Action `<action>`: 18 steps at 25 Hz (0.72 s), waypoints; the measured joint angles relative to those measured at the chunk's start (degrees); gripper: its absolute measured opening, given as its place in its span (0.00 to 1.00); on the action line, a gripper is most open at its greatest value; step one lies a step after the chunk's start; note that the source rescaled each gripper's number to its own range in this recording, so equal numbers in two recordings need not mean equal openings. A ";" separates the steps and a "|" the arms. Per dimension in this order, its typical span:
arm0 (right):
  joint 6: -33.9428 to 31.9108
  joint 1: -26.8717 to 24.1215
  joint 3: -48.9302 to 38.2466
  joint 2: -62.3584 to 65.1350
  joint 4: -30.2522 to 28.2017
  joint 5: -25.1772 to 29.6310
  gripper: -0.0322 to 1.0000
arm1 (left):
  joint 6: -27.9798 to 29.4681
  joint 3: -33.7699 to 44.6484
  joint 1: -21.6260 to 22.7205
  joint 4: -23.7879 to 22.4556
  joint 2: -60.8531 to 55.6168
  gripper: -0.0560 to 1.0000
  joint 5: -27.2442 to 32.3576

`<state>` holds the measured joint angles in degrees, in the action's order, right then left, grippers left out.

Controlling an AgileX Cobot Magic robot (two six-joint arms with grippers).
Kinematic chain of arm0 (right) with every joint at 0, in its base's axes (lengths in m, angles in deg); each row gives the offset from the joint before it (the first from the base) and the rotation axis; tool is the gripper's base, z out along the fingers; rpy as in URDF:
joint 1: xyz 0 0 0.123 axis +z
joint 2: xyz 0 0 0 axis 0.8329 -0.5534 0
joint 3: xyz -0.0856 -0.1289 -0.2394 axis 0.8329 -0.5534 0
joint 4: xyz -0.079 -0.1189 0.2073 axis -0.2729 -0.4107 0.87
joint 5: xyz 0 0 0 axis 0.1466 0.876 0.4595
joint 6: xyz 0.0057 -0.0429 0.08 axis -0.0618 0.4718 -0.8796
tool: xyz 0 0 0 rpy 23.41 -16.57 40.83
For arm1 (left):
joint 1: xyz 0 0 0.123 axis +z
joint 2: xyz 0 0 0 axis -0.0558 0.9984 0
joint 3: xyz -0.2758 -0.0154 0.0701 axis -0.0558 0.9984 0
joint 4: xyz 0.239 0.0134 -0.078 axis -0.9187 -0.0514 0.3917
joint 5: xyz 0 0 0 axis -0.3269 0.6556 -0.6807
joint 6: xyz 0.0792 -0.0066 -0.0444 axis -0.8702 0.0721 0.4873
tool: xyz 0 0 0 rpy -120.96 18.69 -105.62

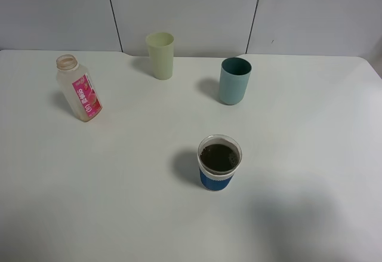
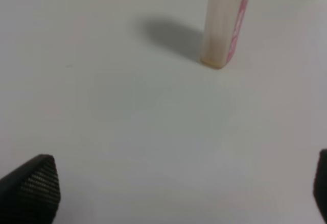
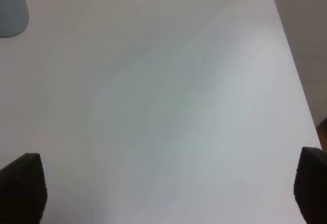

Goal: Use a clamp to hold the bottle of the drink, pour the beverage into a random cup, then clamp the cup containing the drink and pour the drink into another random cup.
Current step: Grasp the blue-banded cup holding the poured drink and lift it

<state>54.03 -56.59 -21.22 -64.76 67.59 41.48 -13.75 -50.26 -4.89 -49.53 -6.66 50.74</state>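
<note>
Three cups in all: one pale yellow-green tumbler (image 1: 160, 55), one teal tumbler (image 1: 234, 80), one short blue-banded cup (image 1: 219, 163); one clear pink-labelled bottle (image 1: 79, 88). One white table (image 1: 310, 148) bears all four.

The tabletop (image 1: 119, 214) is lit brightly and evenly, from above and somewhat from the right. Soft shadows are thrown leftward from the blue-banded cup (image 1: 219, 165), the teal tumbler (image 1: 234, 81) and the bottle (image 1: 79, 89). A broad faint shadow is laid near the front right corner. Both wrist views are rendered blurred.
</note>
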 joint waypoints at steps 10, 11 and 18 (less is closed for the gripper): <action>0.00 0.00 1.70 -4.80 0.00 -2.36 0.90 | 0.00 0.00 0.00 0.00 0.00 1.00 0.00; 0.07 0.00 2.61 -7.07 0.00 -4.02 0.90 | 0.00 0.00 0.00 0.00 0.00 1.00 0.00; 2.91 0.00 9.44 -26.50 0.00 -11.97 0.84 | 0.00 0.00 0.00 0.00 0.00 1.00 0.00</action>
<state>56.94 -56.59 -11.78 -91.26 67.59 29.50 -13.75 -50.26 -4.89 -49.53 -6.66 50.74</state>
